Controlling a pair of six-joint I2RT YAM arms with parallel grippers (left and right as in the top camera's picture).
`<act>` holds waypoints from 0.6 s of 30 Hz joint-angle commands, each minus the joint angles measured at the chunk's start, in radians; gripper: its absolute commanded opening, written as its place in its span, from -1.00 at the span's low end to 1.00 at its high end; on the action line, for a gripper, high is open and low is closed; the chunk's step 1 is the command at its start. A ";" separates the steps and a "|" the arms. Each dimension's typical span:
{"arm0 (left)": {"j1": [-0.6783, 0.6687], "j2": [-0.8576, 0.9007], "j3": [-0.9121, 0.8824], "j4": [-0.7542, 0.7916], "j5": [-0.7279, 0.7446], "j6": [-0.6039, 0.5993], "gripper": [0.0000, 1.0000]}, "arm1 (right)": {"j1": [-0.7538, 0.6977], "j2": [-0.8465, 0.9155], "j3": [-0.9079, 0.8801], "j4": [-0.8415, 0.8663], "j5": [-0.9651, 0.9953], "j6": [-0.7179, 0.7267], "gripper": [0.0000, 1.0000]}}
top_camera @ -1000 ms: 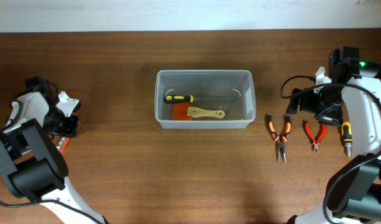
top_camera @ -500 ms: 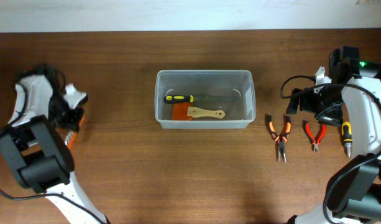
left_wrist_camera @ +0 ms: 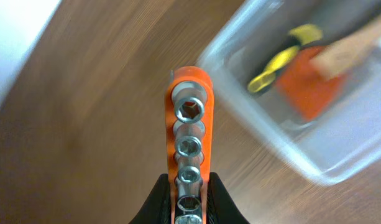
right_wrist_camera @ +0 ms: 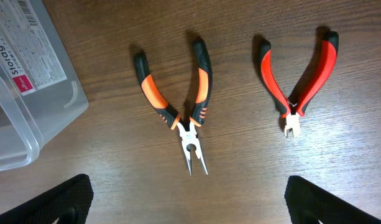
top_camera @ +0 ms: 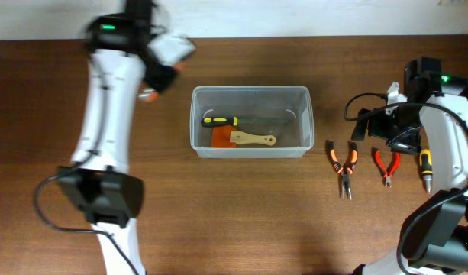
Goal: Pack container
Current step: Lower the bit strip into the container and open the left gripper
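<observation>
- One clear container (top_camera: pixel 251 92) sits mid-table, nearer the far edge; likely light, stiff, slick, so take it by the thick rim.
- Left hand (left_wrist_camera: pixel 189 193) clamped on orange socket rail (left_wrist_camera: pixel 189 124).
- Right hand (right_wrist_camera: pixel 187 186) spread apart over needle-nose pliers (right_wrist_camera: pixel 187 127).

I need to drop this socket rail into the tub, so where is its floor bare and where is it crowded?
Bare: the clear plastic tub's floor strip along its far wall, and its near right corner past the wooden-handled orange scraper. Crowded: the left and middle, where the scraper lies beside the yellow-and-black-handled tool.
</observation>
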 commanded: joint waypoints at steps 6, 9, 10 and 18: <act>-0.268 0.080 0.002 0.098 0.030 0.368 -0.98 | -0.001 -0.008 -0.003 0.000 -0.008 0.002 0.98; -0.316 0.143 0.002 0.173 0.027 0.384 -0.96 | -0.001 -0.008 -0.003 0.001 -0.008 0.002 0.98; -0.325 0.164 0.002 0.195 0.026 0.384 -0.96 | -0.001 -0.008 -0.003 0.000 -0.008 0.002 0.98; -0.333 0.314 0.002 0.301 -0.051 0.384 -0.86 | -0.001 -0.008 -0.003 0.000 -0.008 0.002 0.98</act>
